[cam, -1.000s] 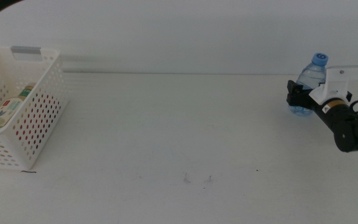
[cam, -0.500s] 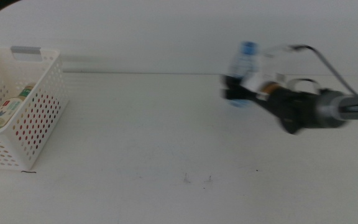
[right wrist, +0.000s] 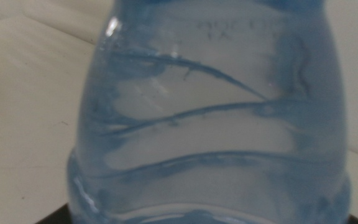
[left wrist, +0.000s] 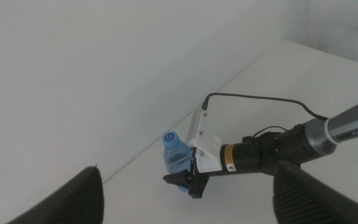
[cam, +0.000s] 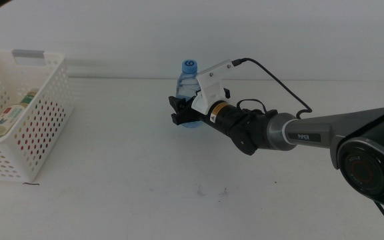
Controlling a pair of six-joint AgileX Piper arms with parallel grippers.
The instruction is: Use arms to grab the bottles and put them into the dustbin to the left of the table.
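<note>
My right gripper [cam: 182, 113] is shut on the clear blue-capped water bottle [cam: 188, 85] and holds it upright over the far middle of the table [cam: 145, 200]. The right arm reaches in from the right. The bottle fills the right wrist view [right wrist: 210, 124]. The left wrist view shows the same bottle [left wrist: 176, 157] in the right gripper [left wrist: 190, 182] from above. My left gripper [left wrist: 185, 202] is open and empty, high up. The dustbin [cam: 45, 127] stands at the left with the tea bottle [cam: 7, 119] lying in it. Something red shows through its holes.
The white wall runs along the table's far edge [cam: 112, 78], just behind the held bottle. A few dark specks [cam: 212, 192] mark the tabletop near the front. A black cable [cam: 279, 83] loops over the right arm.
My right gripper has carried the water bottle leftward from the table's far right to the far middle. The dustbin and its contents have not moved.
</note>
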